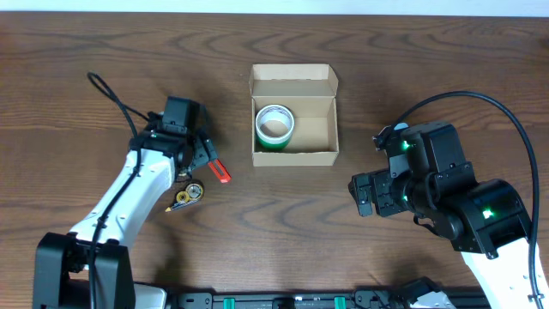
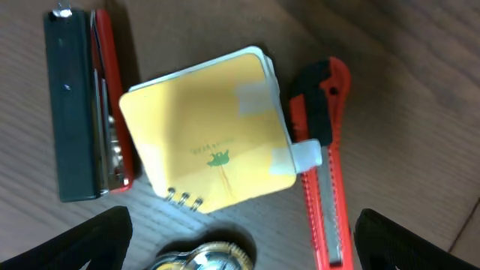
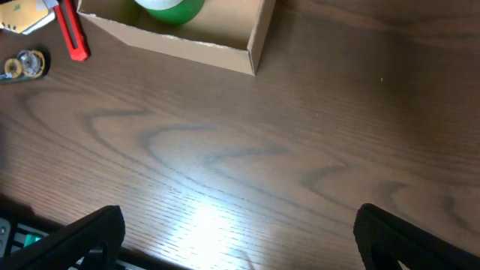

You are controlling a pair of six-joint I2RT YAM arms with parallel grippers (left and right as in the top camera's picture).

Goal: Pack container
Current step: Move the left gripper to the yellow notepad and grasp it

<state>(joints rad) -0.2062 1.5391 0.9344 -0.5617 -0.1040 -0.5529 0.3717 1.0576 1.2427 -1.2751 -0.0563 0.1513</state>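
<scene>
The container [image 1: 293, 116] is a tan cardboard box standing open at the table's middle, its flap lid folded back. A green tape roll [image 1: 275, 127] lies in its left half. My left gripper [image 1: 196, 159] hovers open left of the box. In the left wrist view its fingers [image 2: 97, 240] stand wide apart over a yellow notepad [image 2: 206, 142], a red utility knife [image 2: 322, 157], a black and red stapler [image 2: 79, 105] and a small clear tape roll [image 2: 204, 259]. My right gripper [image 1: 360, 194] is open over bare table, to the right of the box and nearer the front edge.
The red utility knife [image 1: 220, 172] and the small tape roll [image 1: 189, 196] lie left of the box, near the front. The right wrist view shows the box corner [image 3: 251, 45] and bare wood below it. Cables loop from both arms.
</scene>
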